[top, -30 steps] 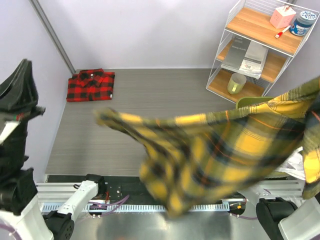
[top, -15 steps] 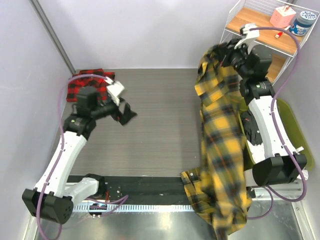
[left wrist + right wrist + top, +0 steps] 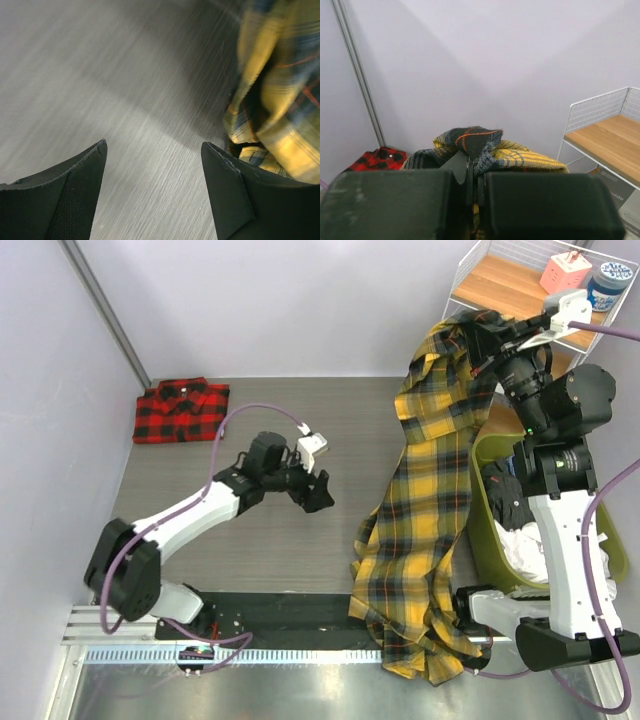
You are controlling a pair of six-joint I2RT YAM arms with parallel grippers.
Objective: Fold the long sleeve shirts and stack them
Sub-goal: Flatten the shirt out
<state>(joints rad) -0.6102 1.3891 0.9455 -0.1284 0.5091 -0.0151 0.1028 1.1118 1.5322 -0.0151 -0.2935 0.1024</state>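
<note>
The yellow-and-black shirt hangs in a long drape from my right gripper, which is raised high at the right and shut on a bunch of its cloth. Its lower end lies crumpled over the table's front edge. The red-and-black shirt lies folded at the far left corner; it also shows small in the right wrist view. My left gripper is low over the middle of the table, open and empty, left of the hanging yellow shirt.
A green bin with more clothes stands at the right beside the right arm. A wire shelf with a cup, papers and jars stands at the back right. A black strip runs along the table's front.
My left gripper has opened, then moved toward the table's middle. The shirt, stretched wide before, now hangs from the right gripper.
</note>
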